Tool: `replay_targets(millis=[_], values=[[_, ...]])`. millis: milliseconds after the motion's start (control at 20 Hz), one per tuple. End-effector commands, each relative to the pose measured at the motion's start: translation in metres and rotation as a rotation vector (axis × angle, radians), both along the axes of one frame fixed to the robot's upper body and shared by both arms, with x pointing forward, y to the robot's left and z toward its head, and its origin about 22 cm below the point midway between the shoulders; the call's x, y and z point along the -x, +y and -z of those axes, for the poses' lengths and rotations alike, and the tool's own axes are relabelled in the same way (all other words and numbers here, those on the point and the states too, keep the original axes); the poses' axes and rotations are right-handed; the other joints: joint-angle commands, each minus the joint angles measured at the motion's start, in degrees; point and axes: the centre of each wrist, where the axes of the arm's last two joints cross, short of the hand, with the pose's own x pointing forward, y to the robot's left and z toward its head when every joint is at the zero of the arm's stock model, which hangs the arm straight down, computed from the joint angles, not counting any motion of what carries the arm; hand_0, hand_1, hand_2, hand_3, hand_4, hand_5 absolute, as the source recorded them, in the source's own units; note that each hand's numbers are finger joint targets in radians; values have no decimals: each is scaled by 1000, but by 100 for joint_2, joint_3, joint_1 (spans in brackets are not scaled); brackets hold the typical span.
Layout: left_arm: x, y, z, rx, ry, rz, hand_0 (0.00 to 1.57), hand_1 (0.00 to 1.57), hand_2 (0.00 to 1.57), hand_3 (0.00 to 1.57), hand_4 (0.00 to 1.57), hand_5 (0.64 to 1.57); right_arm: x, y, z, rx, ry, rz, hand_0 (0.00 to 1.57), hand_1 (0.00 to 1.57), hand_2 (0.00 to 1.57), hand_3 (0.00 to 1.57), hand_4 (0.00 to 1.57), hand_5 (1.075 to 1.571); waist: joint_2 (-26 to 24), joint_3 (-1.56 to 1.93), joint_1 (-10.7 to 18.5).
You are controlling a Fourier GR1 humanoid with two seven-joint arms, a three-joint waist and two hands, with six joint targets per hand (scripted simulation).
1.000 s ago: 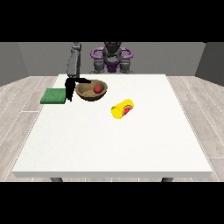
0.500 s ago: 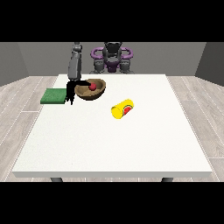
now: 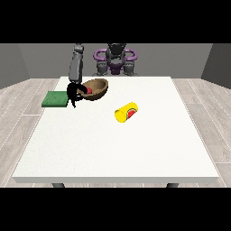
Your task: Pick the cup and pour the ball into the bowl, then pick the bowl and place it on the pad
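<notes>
**Bowl in hand, tilted, just short of the pad**

Bowl (image 3: 95,89): brown, at the far-left part of the tabletop (image 3: 117,144), tipped so its opening faces partly toward the camera. A red ball (image 3: 89,90) shows inside it near the left rim. The hand at the view's left (image 3: 73,94) is at that rim, its black fingers curled round the edge, so it is holding the bowl. The tilt likely comes from a one-sided hold on the rim; the far side is higher than the gripped side. Cannot tell whether the bowl's underside touches the tabletop or is just clear of it.

Pad (image 3: 56,99): green, flat, at the left edge of the tabletop, just beside the hand and bowl. The bowl is not on it yet. Judged from this layout, the pour is done and the carry to the pad is the step in hand.

Cup (image 3: 126,112): yellow, lying on its side near the middle of the tabletop, mouth toward the left and the camera, well apart from the bowl. Something red shows on its side wall; cannot tell what it is.

The other hand is not visible in this view.

Writing: none readable on cup, bowl, pad or robot. No brand marks made out.
</notes>
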Motion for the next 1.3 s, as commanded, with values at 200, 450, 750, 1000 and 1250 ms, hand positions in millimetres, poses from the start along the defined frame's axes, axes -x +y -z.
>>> replay_targets(millis=[200,450,750,1000,1250], values=[[1,30,36,45,116,-71,0,0,0,0,0,1571,-13,-22,-25,176,281,31,1571,1571,1571,1426,1092,1564,-509,133,-473],[21,75,72,53,192,-152,0,0,0,0,0,1571,-26,-26,-53,163,388,-52,1571,1571,1571,1149,1135,1553,-974,138,-947],[16,61,53,51,147,-128,0,0,0,0,0,1571,-23,-97,-94,250,349,-17,1571,1571,1571,1224,1156,1570,-627,151,-915],[15,45,43,16,115,-73,0,0,0,0,0,1571,-9,-124,-87,225,320,45,1571,1571,1571,1089,1139,1566,-455,154,-520],[22,44,-7,19,16,-99,0,0,0,0,0,1571,-17,-137,-114,303,240,33,1571,1571,1571,975,1151,1565,68,154,-689]])
